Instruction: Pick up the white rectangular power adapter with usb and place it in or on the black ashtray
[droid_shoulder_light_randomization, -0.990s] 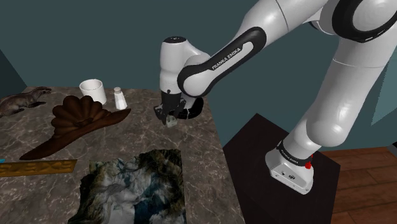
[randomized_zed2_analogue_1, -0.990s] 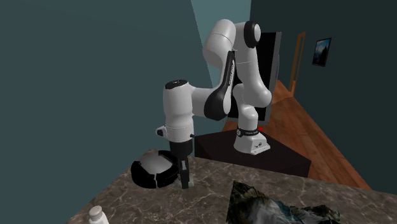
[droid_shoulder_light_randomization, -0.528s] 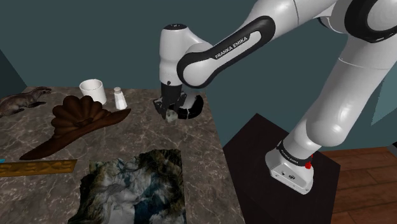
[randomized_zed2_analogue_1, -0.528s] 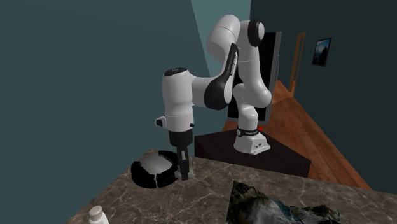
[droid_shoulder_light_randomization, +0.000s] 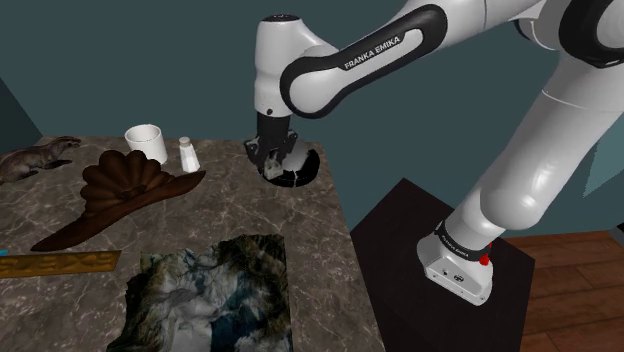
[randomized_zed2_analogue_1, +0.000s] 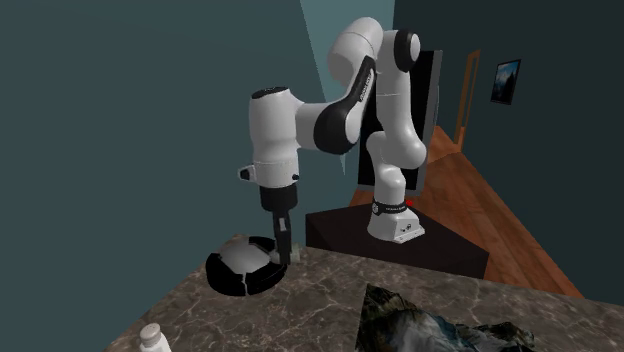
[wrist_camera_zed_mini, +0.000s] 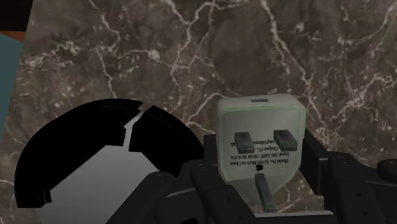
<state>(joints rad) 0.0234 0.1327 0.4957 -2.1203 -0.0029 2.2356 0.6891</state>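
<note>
Now: all-black two-finger gripper (droid_shoulder_light_randomization: 271, 167) clamped on white rectangular power adapter (wrist_camera_zed_mini: 259, 137); black fingers (wrist_camera_zed_mini: 316, 162) press adapter's two sides; adapter's pronged face with small print turned toward wrist camera; adapter held above dark veined marble tabletop (wrist_camera_zed_mini: 191, 57), just beside round black ashtray with pale grey inside (wrist_camera_zed_mini: 57, 137), not over its bowl in wrist view; shoulder view puts gripper in front of ashtray near table's far edge; white cup (droid_shoulder_light_randomization: 146, 141) and small white shaker (droid_shoulder_light_randomization: 187, 153) close together, toward shoulder view's left.
</note>
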